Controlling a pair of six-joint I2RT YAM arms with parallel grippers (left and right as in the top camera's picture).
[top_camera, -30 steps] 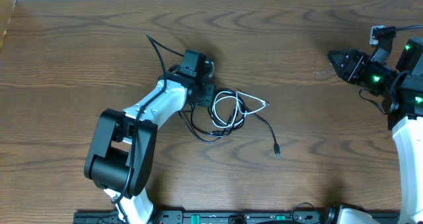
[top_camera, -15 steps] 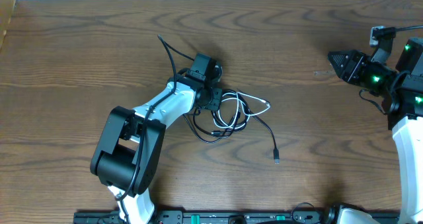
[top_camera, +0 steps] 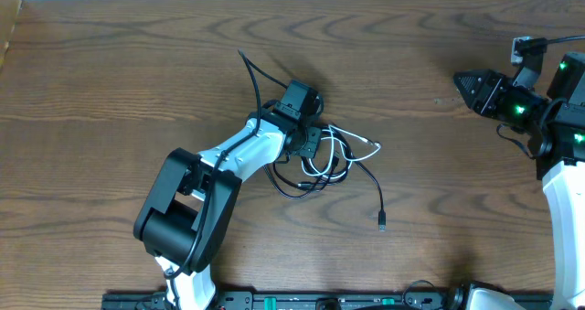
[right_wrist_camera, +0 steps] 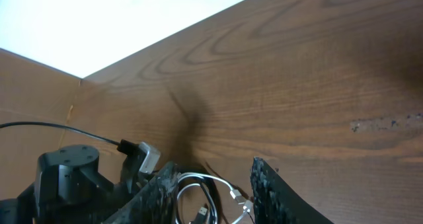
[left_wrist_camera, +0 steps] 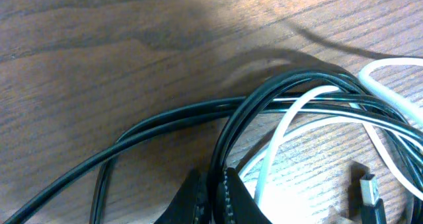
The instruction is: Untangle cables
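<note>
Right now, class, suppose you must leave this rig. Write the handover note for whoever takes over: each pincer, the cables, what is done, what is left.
Left pincer: shut on the black cable, low at the coil.
Right pincer: open, empty, raised at the far right, away from the coil.
Cables: the black cable and the white cable lie looped together mid-table; one black plug end trails loose toward the front.
Done: one grip on the black cable only.
Left: probably bring the right pincer to the white cable, pull the two apart and lay them separately.
</note>
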